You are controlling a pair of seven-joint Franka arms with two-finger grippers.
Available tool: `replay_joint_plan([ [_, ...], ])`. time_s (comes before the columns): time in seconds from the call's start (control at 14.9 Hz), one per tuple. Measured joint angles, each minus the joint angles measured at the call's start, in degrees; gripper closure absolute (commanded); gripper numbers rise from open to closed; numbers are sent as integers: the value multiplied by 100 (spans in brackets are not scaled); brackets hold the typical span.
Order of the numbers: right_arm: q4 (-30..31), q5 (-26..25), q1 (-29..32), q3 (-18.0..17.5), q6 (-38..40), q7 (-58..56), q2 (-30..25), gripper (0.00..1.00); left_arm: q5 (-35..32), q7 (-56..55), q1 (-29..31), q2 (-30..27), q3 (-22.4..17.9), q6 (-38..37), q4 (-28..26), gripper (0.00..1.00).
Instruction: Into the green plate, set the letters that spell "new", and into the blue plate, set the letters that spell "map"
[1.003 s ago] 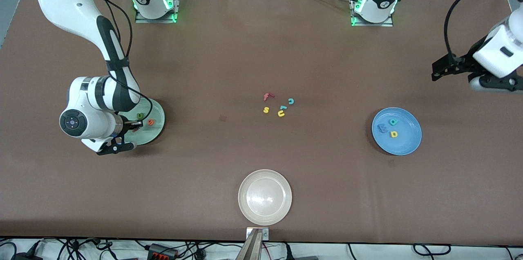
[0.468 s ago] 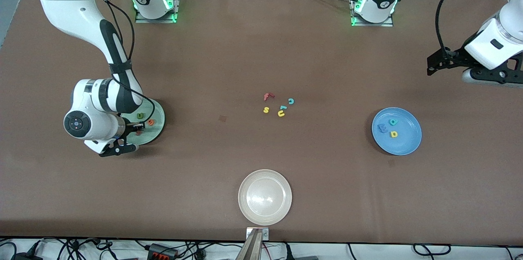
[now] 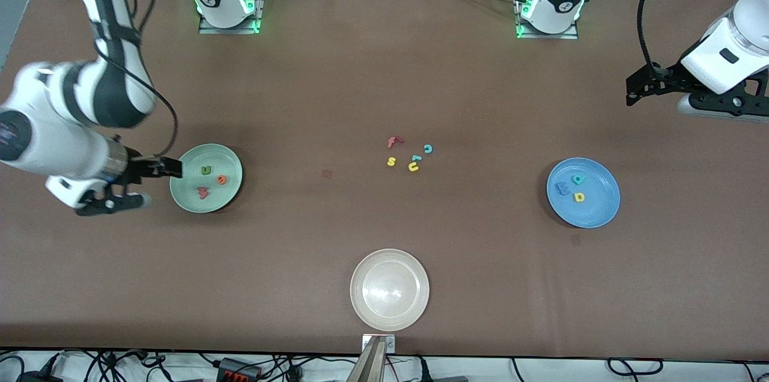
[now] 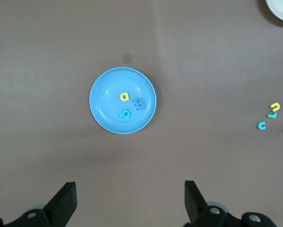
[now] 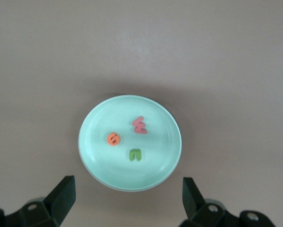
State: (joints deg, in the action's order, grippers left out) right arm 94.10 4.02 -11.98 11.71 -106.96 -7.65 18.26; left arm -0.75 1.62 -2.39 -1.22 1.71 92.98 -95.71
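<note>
A cream-white plate (image 3: 389, 289) sits at the table edge nearest the front camera, empty and well apart from everything else. Mid-table lies a loose cluster of leftover foam letters: a red "f" (image 3: 393, 142), a yellow "s" (image 3: 391, 161), a teal "c" (image 3: 428, 148), a yellow "u" (image 3: 413, 167) and a small teal piece (image 3: 416, 158) just beside the "u"; nothing stands between the plates and the grippers. The green plate (image 3: 231, 190) lies toward the right arm's end of the table and holds the dark green "n" (image 3: 206, 170), the orange "e" (image 3: 222, 179) and the salmon-red "w" (image 3: 203, 193), each apart from the others. The right gripper (image 3: 157, 170) hangs in the air by that plate's rim, fingers spread and empty. The blue plate (image 3: 604, 211) lies toward the left arm's end and holds the blue "m" (image 3: 563, 188), the teal "p" (image 3: 578, 178) and the yellow "a" (image 3: 579, 197). The left gripper (image 3: 638, 89) waits up over bare table, well apart from the blue plate, jaws spread and empty.
</note>
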Motion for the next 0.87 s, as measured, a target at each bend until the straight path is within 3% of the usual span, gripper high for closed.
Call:
replay_joint_plan([
  [0.2, -316, -1, 11, 93, 771, 503, -436, 0, 0, 3, -18, 0, 3, 0, 14, 0],
  [0.67, -1091, -1, 104, 814, 1737, 754, -829, 0, 0, 3, -31, 0, 5, 0, 22, 0],
  [0.8, -1343, 0, 378, 638, 1832, 758, -846, 0, 0, 3, -39, 0, 5, -1, 23, 0],
  [0.87, -1390, -1, 669, 348, 1836, 760, -842, 0, 0, 3, -41, 0, 5, -4, 23, 0],
])
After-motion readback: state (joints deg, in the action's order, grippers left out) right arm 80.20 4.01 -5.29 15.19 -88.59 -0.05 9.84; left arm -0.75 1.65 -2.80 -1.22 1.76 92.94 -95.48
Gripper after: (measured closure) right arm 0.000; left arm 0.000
